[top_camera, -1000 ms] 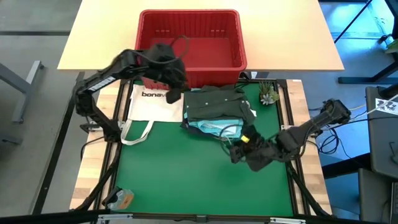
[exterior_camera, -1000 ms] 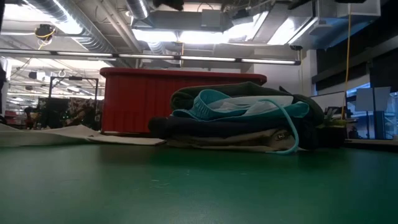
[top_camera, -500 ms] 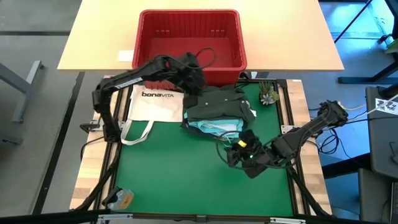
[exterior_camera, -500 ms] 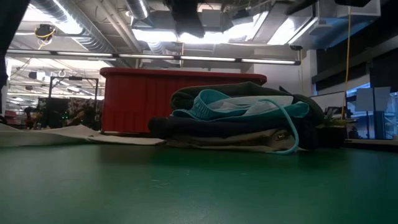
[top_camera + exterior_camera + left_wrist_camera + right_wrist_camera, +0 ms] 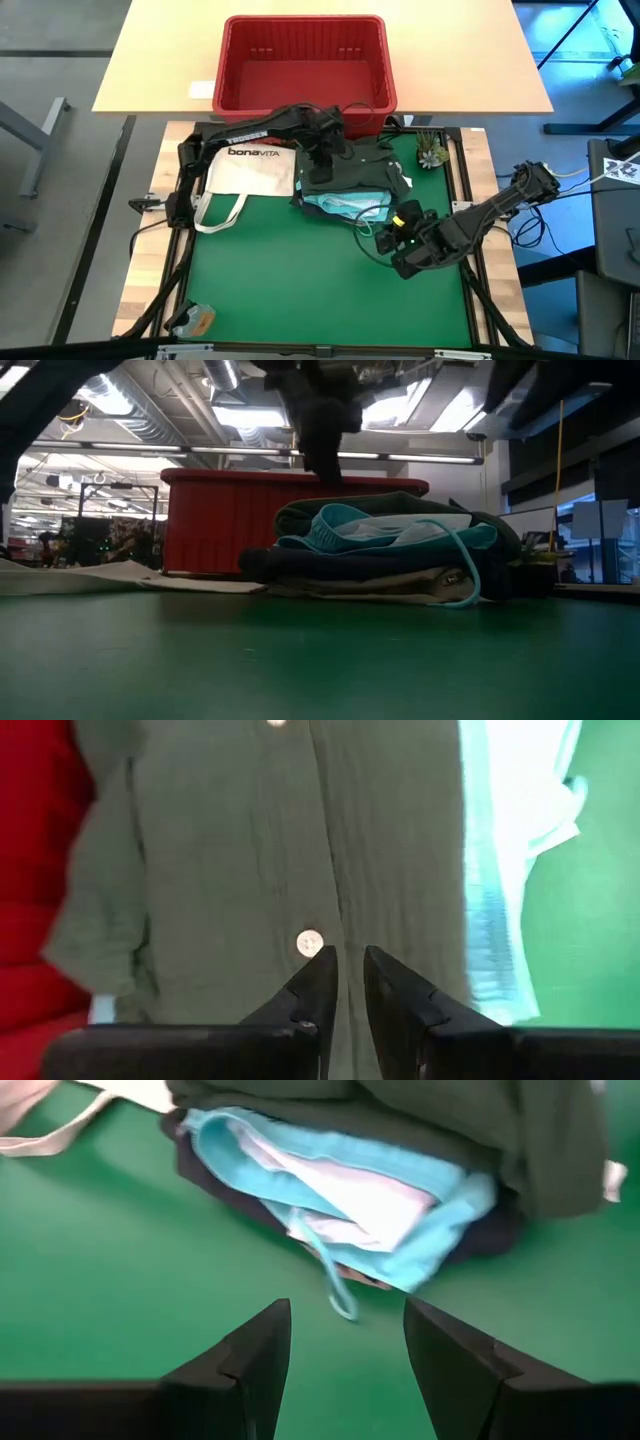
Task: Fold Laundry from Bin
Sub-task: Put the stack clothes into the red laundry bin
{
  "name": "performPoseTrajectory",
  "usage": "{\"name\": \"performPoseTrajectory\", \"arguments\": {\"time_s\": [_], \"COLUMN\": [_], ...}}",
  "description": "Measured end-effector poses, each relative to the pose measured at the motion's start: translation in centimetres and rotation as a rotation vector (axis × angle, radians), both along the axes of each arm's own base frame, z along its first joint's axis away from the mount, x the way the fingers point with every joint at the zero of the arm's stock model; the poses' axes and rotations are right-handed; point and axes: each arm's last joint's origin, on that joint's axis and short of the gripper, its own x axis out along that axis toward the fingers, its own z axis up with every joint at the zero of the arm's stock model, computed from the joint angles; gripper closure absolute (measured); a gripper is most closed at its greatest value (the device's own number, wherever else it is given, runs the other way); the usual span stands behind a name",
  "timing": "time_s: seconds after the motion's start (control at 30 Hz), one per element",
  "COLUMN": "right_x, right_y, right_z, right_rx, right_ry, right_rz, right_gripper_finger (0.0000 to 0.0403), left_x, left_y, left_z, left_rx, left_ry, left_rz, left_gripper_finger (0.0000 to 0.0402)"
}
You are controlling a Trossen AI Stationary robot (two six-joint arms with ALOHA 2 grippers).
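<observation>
Although the red bin (image 5: 305,62) at the far edge of the table looks empty from above, the laundry (image 5: 348,177) sits stacked on the green mat (image 5: 300,270) just in front of it, near the bin's front wall. The dark green garment (image 5: 250,850), a buttoned shirt with a crinkled weave, lies on top; beneath it the light turquoise piece (image 5: 340,1180) shows its edge and a dangling drawstring (image 5: 335,1285), then a dark layer, and a tan one at the bottom in the low view.

These are soft, light cloths that will sag and slide over one another, so I judge a pinch at a hem, collar or corner is the better hold, taking only the top layer; a grab into the middle would likely drag the whole stack.

Above the green shirt, the left gripper (image 5: 345,970) points down at the fabric beside a pale button (image 5: 309,942), its fingers drawn nearly together with only a narrow gap and nothing visibly caught between them. The right gripper (image 5: 345,1350) hovers low over the mat just in front of the pile, facing the turquoise edge, its fingers spread apart and empty.

Left of the stack lies a white tote bag (image 5: 250,168), and a small plant (image 5: 432,150) stands at the mat's far right corner.
</observation>
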Motion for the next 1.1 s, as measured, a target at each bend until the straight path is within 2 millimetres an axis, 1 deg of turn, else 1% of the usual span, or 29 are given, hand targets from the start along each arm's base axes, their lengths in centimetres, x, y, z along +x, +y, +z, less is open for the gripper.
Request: {"name": "performPoseTrajectory", "arguments": {"time_s": [0.07, 0.13, 0.3, 0.43, 0.57, 0.7, 0.77, 0.87, 1.1], "right_x": [-0.5, -0.8, -1.8, -2.2, -2.5, -2.6, -2.6, -2.7, -2.8], "right_y": [0.4, 0.8, 1.8, 2.4, 2.9, 3.4, 3.4, 3.4, 3.3], "right_z": [-0.2, -0.9, -3.1, -5.1, -5.9, -5.9, -5.9, -5.9, -5.8], "right_rx": [0.004, 0.014, 0.056, 0.09, 0.116, 0.124, 0.124, 0.123, 0.132], "right_ry": [0.007, 0.002, -0.006, -0.044, -0.065, -0.074, -0.073, -0.072, -0.041], "right_rz": [-0.019, -0.044, -0.113, -0.157, -0.167, -0.152, -0.152, -0.152, -0.128], "right_gripper_finger": [0.0207, 0.0207, 0.0207, 0.0207, 0.0207, 0.0207, 0.0207, 0.0207, 0.0207], "left_x": [0.5, 0.9, 1.7, 2.4, 3.0, 3.4, 3.7, 4.1, 4.9], "left_y": [0.2, 0.3, 0.6, 0.8, 0.8, 0.4, 0.0, -1.2, -5.0], "left_z": [-0.9, -1.6, -3.5, -5.4, -7.4, -8.6, -9.0, -9.5, -9.6], "left_rx": [-0.005, -0.008, -0.017, -0.029, -0.044, -0.054, -0.063, -0.07, -0.116], "left_ry": [0.013, 0.02, 0.049, 0.089, 0.132, 0.158, 0.17, 0.187, 0.219], "left_rz": [0.0, 0.0, -0.002, -0.002, -0.005, -0.009, 0.003, 0.006, 0.03], "left_gripper_finger": [0.0357, 0.0364, 0.0384, 0.0398, 0.0399, 0.04, 0.04, 0.0401, 0.0401]}}
